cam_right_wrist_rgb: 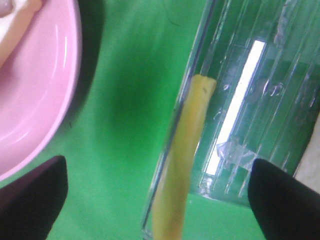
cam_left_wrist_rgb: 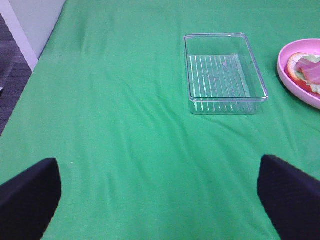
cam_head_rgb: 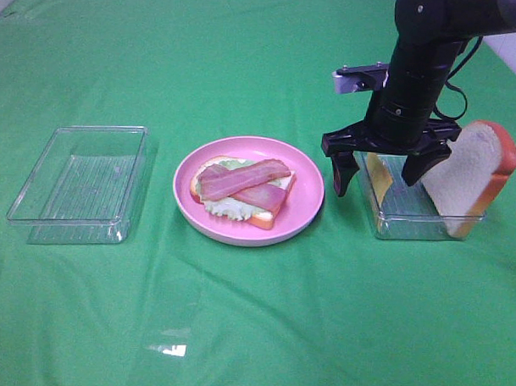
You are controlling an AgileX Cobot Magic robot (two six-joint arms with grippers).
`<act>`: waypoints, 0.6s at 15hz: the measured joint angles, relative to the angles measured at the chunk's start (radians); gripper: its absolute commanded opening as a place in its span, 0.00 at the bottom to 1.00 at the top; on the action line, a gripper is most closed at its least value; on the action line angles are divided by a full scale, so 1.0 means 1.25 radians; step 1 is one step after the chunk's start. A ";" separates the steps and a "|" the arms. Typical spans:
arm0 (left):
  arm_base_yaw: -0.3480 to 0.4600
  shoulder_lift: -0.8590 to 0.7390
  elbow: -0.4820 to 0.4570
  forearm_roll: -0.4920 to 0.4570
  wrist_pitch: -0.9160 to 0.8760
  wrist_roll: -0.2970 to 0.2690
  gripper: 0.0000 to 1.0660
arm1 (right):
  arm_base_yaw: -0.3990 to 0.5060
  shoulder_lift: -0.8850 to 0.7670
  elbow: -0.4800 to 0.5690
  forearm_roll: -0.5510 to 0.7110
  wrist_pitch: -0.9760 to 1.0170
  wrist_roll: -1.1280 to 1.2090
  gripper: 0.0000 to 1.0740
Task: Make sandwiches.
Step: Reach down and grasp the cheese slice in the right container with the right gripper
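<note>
Bread slice (cam_head_rgb: pixel 475 175) leans in tray (cam_head_rgb: pixel 393 219) beside plate (cam_head_rgb: pixel 304 203).

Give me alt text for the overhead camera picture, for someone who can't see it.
A black robot arm's open end effector hangs over a clear tray holding a yellow cheese slice, with a bread slice leaning on the tray's right end. Left of it, a pink plate carries bread with lettuce and bacon; an empty clear tray sits farther left on green cloth.
</note>
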 measured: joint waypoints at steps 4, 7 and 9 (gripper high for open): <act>0.000 0.000 0.000 0.000 0.000 0.000 0.95 | 0.000 0.000 0.000 0.000 -0.001 0.000 0.78; 0.000 0.000 0.000 0.000 0.000 0.000 0.95 | 0.000 0.000 0.000 0.000 -0.011 0.002 0.45; 0.000 0.000 0.000 0.000 0.000 0.000 0.95 | 0.000 0.000 0.000 -0.004 -0.014 0.024 0.25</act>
